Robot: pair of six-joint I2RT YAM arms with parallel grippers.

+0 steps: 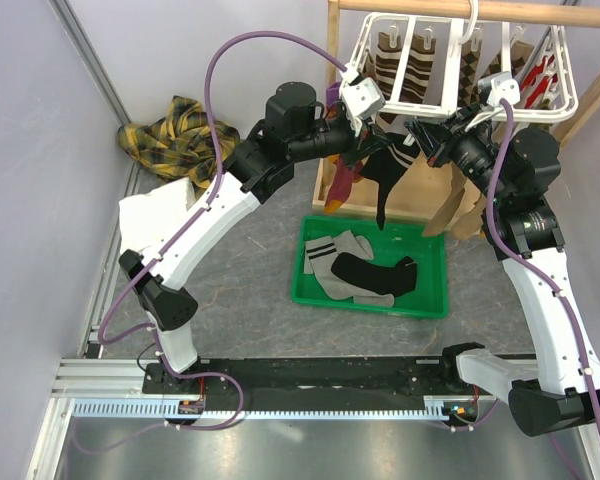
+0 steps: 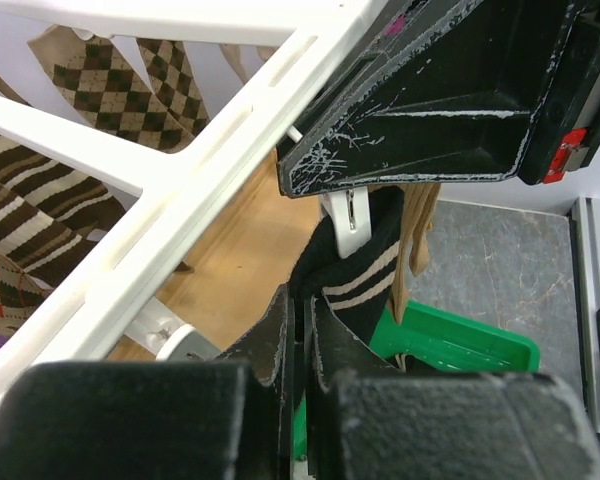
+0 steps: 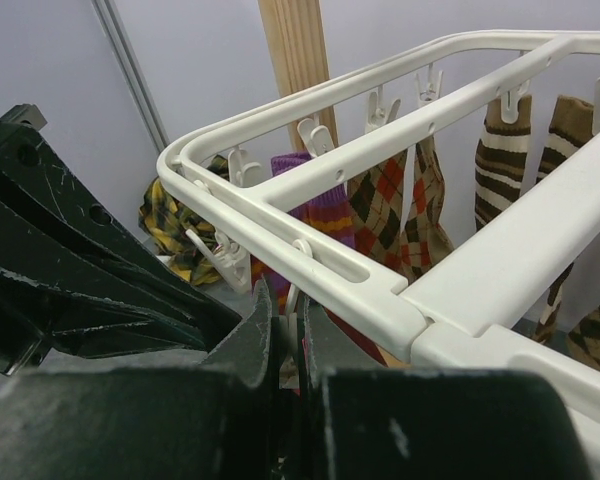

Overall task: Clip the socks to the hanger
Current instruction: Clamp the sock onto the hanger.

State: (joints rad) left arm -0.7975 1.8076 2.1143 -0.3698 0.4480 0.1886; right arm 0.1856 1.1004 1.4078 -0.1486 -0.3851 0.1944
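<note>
My left gripper [image 1: 373,147] is shut on a black sock with beige stripes [image 1: 385,185], held up just under the near left corner of the white hanger [image 1: 460,60]. In the left wrist view the jaws [image 2: 302,300] pinch the sock's cuff [image 2: 355,270] right below a white clip [image 2: 348,215]. My right gripper [image 1: 417,132] meets it from the right, and in the right wrist view [image 3: 288,300] it is shut on a dangling white clip under the hanger bar [image 3: 340,265]. Several brown, argyle and purple socks [image 3: 310,195] hang clipped.
A green bin [image 1: 435,300] below holds a grey banded sock [image 1: 330,250] and a black sock [image 1: 375,272]. The wooden frame [image 1: 430,10] carries the hanger. A yellow plaid cloth [image 1: 170,130] and a white towel [image 1: 155,215] lie at the left.
</note>
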